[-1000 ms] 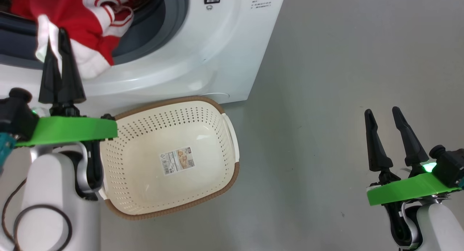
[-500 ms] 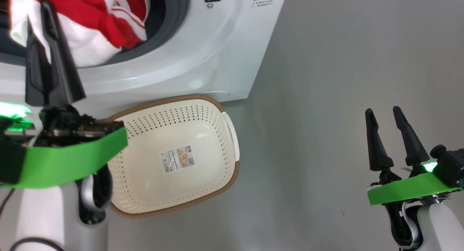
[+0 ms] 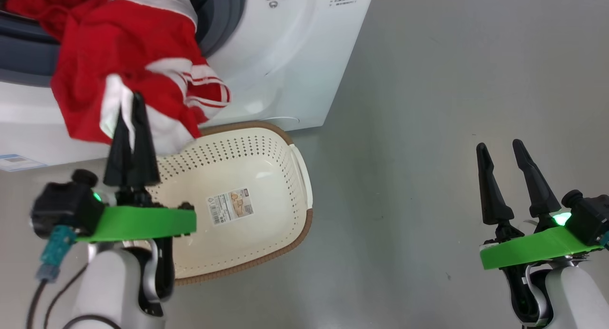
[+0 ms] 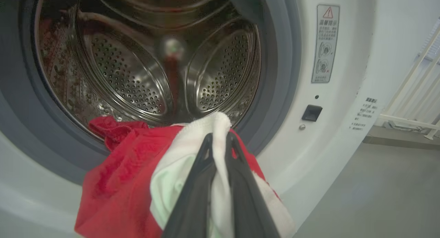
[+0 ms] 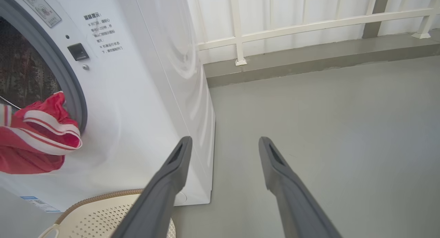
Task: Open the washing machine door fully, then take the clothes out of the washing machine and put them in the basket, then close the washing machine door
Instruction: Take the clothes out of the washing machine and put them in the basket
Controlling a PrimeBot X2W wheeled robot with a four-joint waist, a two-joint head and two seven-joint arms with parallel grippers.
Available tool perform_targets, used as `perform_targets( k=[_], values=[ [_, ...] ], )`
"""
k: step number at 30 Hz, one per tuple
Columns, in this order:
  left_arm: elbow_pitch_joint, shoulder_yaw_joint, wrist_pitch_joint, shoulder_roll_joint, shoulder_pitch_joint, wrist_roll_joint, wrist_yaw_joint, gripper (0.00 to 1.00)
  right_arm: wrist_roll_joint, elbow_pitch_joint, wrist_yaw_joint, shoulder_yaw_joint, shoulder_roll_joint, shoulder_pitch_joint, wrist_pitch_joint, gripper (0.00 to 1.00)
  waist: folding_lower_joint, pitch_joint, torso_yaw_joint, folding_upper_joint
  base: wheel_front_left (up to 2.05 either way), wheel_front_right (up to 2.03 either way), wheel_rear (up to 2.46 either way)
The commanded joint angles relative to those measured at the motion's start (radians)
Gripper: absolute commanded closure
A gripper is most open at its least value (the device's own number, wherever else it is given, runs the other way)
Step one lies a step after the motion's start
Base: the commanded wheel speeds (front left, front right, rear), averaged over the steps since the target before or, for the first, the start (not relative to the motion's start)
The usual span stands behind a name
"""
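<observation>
We see the clothes (image 3: 119, 48) as a bright red bundle with white panels and thin white stripes. They spill over the lower edge of the washing machine (image 3: 285, 72) opening and hang down its white front, the lowest fold just above the far rim of the basket (image 3: 247, 148). The left gripper (image 3: 132, 100) has its two dark fingers pressed almost together, pinching a white panel near the fabric's lower end. The right gripper (image 3: 498, 145) hangs over the grey floor (image 3: 418, 129), well apart from the machine, its fingers spread and holding nothing. The cream basket stands on the floor against the machine's bottom front edge, a paper label (image 3: 230, 206) on its bottom. The left wrist view gives us what the head view cuts off: the perforated steel drum (image 4: 137, 76), the grey rubber ring (image 4: 285, 76), and red cloth lying across the ring's lower edge. The right wrist view adds the machine's side panel and a white railing (image 5: 309, 24) beyond it.
</observation>
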Motion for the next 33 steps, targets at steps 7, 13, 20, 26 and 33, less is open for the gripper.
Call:
perform_targets(
  k=[7,13,20,26,33],
  values=[
    [0.139,0.023,-0.004,0.024,0.026,-0.012,-0.023,1.0,0.0,-0.023,0.008,0.033,0.001,0.002,-0.006,0.0,0.0,0.024,-0.018,-0.0001,0.0,0.0,0.0],
    [0.278,0.028,-0.004,0.024,-0.007,-0.009,-0.034,1.0,0.006,-0.026,0.008,0.038,0.005,-0.01,-0.006,0.0,0.0,0.064,-0.033,-0.0001,0.0,0.0,0.0],
    [0.425,0.03,-0.004,0.024,-0.101,0.015,-0.033,1.0,0.013,-0.027,0.008,0.048,0.011,-0.035,-0.006,0.0,0.0,0.124,-0.05,-0.0001,0.0,0.0,0.0],
    [0.539,0.029,-0.004,0.024,-0.187,0.035,-0.022,1.0,0.019,-0.029,0.008,0.051,0.014,-0.057,-0.006,0.0,0.0,0.167,-0.055,-0.0001,0.0,0.0,0.0],
    [0.621,0.042,-0.004,0.024,-0.268,0.048,-0.017,1.0,0.019,-0.03,0.008,0.056,0.016,-0.076,-0.006,0.0,0.0,0.194,-0.054,-0.0001,0.0,0.0,0.0]
  ],
)
